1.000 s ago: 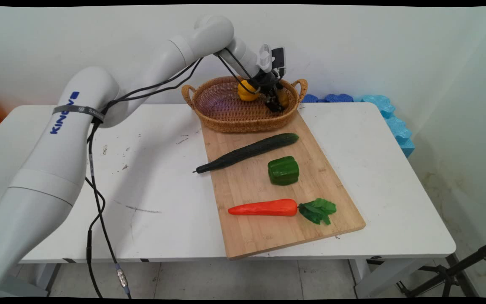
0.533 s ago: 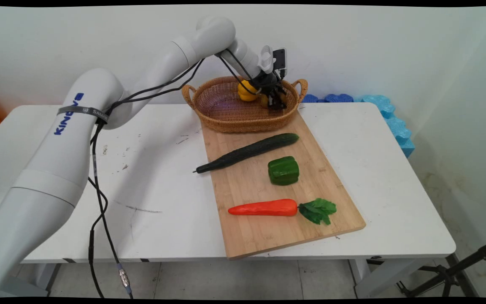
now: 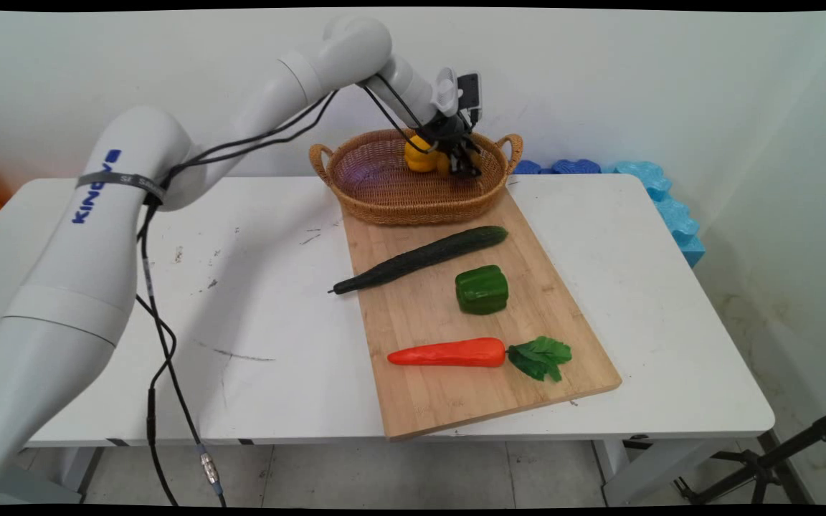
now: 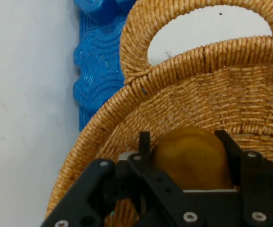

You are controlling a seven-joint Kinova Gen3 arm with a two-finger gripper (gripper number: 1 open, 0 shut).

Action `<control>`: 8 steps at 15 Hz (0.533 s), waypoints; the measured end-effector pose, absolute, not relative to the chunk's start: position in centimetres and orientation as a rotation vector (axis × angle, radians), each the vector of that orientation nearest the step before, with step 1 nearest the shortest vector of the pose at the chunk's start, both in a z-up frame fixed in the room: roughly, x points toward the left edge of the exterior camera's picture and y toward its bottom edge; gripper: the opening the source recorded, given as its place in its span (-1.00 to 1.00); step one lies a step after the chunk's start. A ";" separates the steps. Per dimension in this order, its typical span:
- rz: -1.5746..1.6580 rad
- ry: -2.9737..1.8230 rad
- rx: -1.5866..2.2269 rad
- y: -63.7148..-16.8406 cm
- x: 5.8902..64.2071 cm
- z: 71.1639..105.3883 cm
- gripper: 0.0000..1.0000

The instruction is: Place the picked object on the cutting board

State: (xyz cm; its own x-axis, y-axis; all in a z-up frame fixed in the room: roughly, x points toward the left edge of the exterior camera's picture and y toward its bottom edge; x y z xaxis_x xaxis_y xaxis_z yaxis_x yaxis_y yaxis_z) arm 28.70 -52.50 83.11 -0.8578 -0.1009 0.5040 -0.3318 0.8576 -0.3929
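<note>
Black two-finger gripper (image 3: 464,169) hangs inside a woven wicker basket (image 3: 384,197) at the far edge of a white table (image 3: 262,322), its fingers (image 4: 144,142) closed on either side of a rounded, yellow-orange fruit-like piece (image 4: 190,158), which fills the gap between them in the hand view. Seen from the main camera, the gripper sits at about 2 o'clock within the basket, close to the right-hand handle (image 3: 512,147), with the held piece (image 3: 446,165) showing beside it; a brighter yellow pepper-like item (image 3: 419,155) lies just beside it at 9 o'clock, also in the basket. Whether the two yellow items touch cannot be told. Below the basket, toward 6 o'clock, a wooden cutting board (image 3: 456,401) runs down the table; the basket's near rim meets or overlaps the board's far end. On the board lie a dark green cucumber (image 3: 420,258), its thin tip hanging over the board's left edge, then a green bell pepper (image 3: 482,289) apart from it, and nearest the camera an orange carrot (image 3: 449,353) with green leaves (image 3: 540,357) at its right end. Blue foam pieces (image 3: 671,208) line the wall at 3 o'clock of the basket, also visible past the basket handle in the hand view.
</note>
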 end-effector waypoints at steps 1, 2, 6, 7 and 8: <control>0.661 -2.552 0.334 -52.1 28.8 83.6 -1.00; 0.663 -2.550 0.351 -51.6 28.9 84.1 -1.00; 0.668 -2.538 0.414 -49.1 29.0 86.3 -1.00; 0.668 -2.533 0.432 -48.1 28.9 87.1 -1.00; 0.667 -2.530 0.446 -47.3 28.8 87.6 -1.00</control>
